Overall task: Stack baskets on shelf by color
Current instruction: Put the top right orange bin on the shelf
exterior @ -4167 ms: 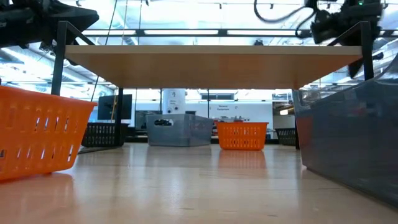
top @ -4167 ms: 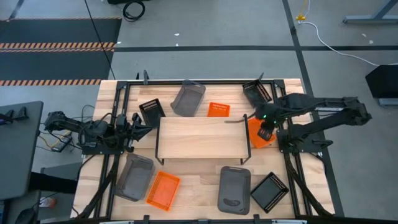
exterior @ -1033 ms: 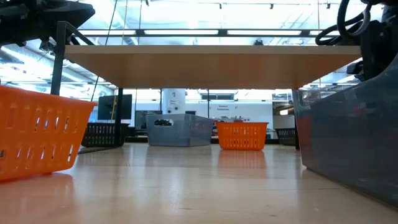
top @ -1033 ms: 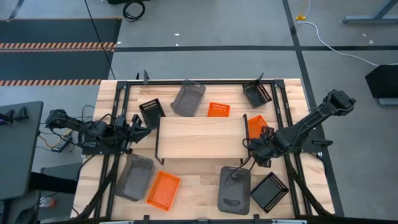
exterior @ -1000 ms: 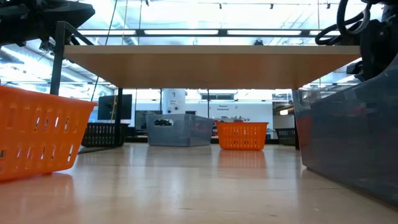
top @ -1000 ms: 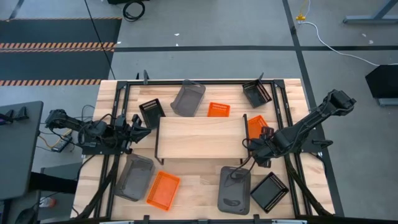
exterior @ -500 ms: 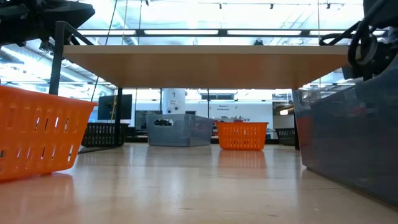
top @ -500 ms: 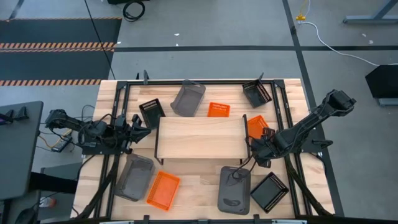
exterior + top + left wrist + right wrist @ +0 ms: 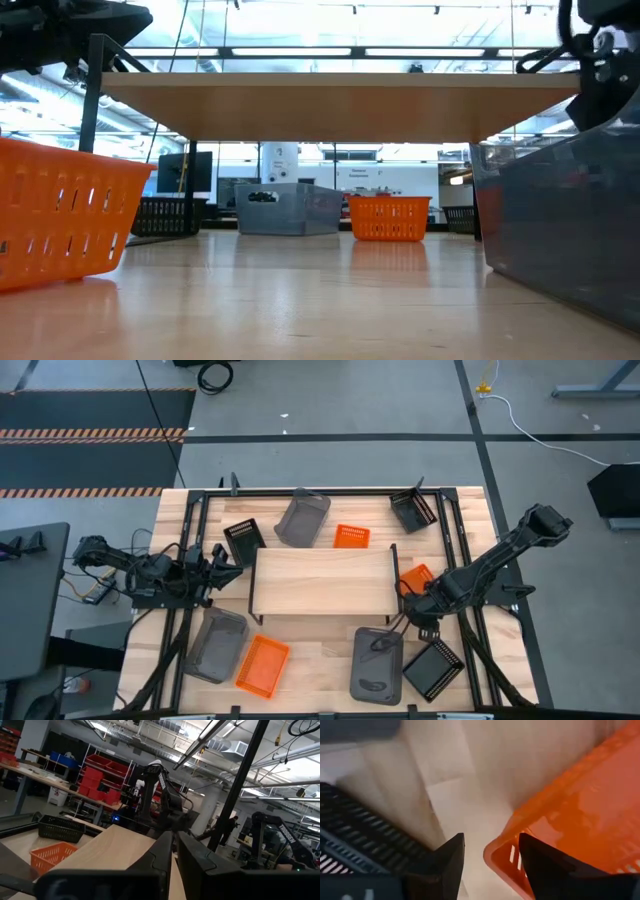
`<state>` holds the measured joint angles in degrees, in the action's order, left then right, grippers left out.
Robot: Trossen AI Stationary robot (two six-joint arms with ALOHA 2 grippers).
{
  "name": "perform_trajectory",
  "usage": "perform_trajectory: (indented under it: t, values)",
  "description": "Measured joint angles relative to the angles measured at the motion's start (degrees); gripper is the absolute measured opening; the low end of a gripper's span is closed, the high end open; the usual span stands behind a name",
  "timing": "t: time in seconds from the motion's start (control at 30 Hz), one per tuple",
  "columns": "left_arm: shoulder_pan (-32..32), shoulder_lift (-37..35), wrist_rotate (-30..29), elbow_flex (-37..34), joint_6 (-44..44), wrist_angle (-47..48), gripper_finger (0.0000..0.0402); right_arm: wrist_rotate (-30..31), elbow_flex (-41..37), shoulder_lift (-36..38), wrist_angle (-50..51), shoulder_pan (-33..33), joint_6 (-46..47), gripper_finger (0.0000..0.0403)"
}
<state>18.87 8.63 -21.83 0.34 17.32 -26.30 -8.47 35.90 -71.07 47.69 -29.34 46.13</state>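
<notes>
High view: right claw low beside shelf's right end, over orange basket; left claw parked off the shelf's left end. Shelf top bare, other baskets scattered on the surface.

Low view: shelf board overhead, nothing on it.

Left wrist view: fingers pressed together, holding nothing.

Right wrist view: fingers spread, straddling the orange basket's rim, black basket just beside. Risk: thin rim slipping or basket tilting on closing; nudging the black basket.
</notes>
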Motion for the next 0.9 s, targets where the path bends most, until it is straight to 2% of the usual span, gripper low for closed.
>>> perform_trajectory:
  t: [0.3, 0.47, 0.7, 0.8, 0.9]
  values:
    - [0.02, 0.00, -0.02, 0.01, 0.00, 0.02, 0.0035, 1.38, 4.73, 0.26, 10.73, -1.49, -7.09, 0.0174]
    - [0.02, 0.00, 0.00, 0.00, 0.00, 0.04, 0.0036, 1.65, 2.38, 0.24, 12.78, -3.85, -6.28, 0.0174]
    - [0.02, 0.00, 0.00, 0.02, 0.00, 0.07, 0.0036, 7.86, 0.92, 0.20, 13.80, -5.76, -2.87, 0.0171]
    - [0.02, 0.00, 0.00, 0.02, 0.00, 0.05, 0.0035, 8.00, 0.92, 0.20, 14.74, -6.41, -3.52, 0.0153]
    - [0.02, 0.01, -0.01, 0.01, -0.01, 0.06, 0.0035, 8.00, 0.92, 0.20, 14.79, -7.17, -3.67, 0.0115]
